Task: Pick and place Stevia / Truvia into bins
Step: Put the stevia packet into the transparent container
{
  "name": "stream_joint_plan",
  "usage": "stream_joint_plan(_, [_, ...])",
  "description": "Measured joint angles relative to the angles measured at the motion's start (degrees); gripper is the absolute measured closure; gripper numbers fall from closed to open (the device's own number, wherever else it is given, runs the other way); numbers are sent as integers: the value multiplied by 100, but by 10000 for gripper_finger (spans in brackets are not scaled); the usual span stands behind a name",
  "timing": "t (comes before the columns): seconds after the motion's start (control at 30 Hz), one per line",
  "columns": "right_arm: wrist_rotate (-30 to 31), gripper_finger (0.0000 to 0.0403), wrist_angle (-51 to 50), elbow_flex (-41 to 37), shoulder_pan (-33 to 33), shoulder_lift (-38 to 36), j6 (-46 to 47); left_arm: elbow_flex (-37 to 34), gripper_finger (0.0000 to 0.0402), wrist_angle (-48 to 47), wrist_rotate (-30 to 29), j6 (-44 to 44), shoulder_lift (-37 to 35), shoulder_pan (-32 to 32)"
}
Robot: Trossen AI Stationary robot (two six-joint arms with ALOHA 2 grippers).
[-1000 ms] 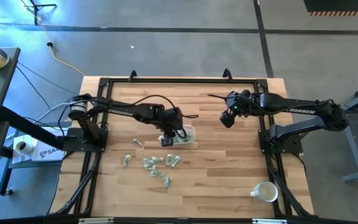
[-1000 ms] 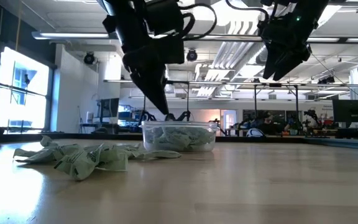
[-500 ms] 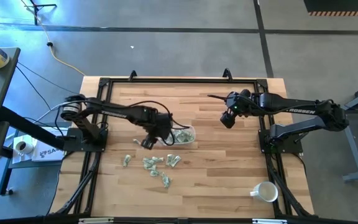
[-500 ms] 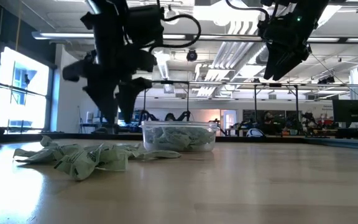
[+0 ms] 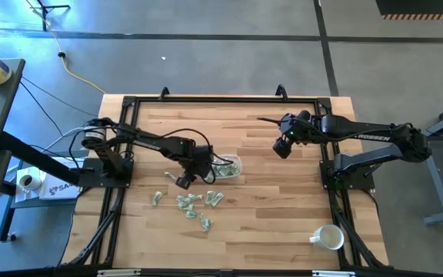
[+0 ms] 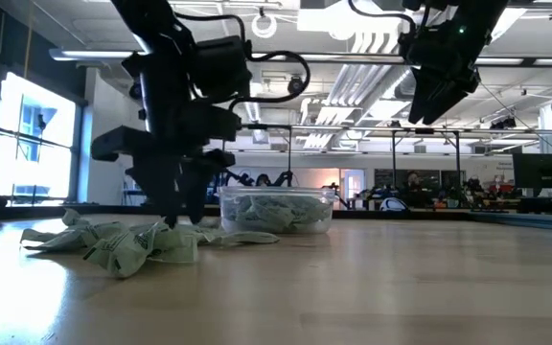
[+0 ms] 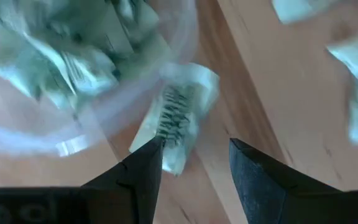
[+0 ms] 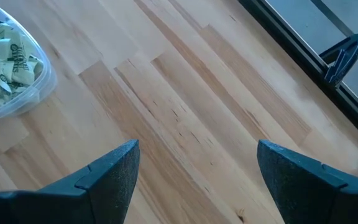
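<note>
The clear bin [image 5: 226, 167] stands mid-table with several green-and-white Stevia packets inside; it also shows in the low view [image 6: 276, 211] and the right wrist view [image 8: 8, 62]. More packets [image 5: 194, 204] lie loose on the wood nearer the front edge. My left gripper [image 5: 183, 179] is low beside the bin's left side, pointing down, open [image 7: 194, 149]. One packet [image 7: 176, 115] lies flat against the bin's wall [image 7: 123, 118], just ahead of its fingers. My right gripper [image 5: 281, 150] hangs open, high over bare wood to the bin's right. My left gripper comes from above, pointing down. One fingertip [image 7: 149, 152] stands at the near edge of the packet lying beside the bin. Whether it touches the packet I cannot tell.
A white mug [image 5: 329, 237] stands upright at the front right corner. A black frame rail [image 5: 221, 98] runs around the table top. Bare wood lies between the bin and the right arm.
My left gripper has left the bin, gone toward the table's left and near edge, and come down beside the loose packets. It has rolled about its own axis and its fingers have opened. The packets and the bin have stayed put.
</note>
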Motion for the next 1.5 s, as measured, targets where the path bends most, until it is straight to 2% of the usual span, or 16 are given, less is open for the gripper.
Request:
stream_joint_plan(0.23, [0,89,-116,0,0,0,233,38,202,280,-89,-181,204,0])
stream_joint_plan(0.37, [0,89,-163,0,2,0,245,45,229,264,-112,-379,211,0])
stream_joint_plan(0.57, [125,89,-167,0,0,0,247,45,318,250,-202,-394,213,0])
stream_joint_plan(0.7, [175,89,-167,0,0,0,244,36,381,-35,-573,-436,146,-9])
stream_joint_plan(0.9, [108,89,-165,0,2,0,34,167,357,-1419,-564,-1084,-253,-2])
stream_joint_plan(1.0, [116,89,-158,0,2,0,-47,542,368,-1625,-421,-1432,-620,-4])
stream_joint_plan(1.07, [146,89,-134,0,2,0,-94,780,382,-1495,-400,-1506,-754,0])
stream_joint_plan(1.2, [151,89,-3,0,2,0,-123,1335,379,-699,-407,-1681,-730,170])
stream_joint_plan(1.3, [152,89,100,0,2,-1,-166,1641,373,-118,-417,-1857,-296,362])
stream_joint_plan(1.5, [176,89,187,0,2,-5,-164,2255,380,-15,-87,-2061,604,588])
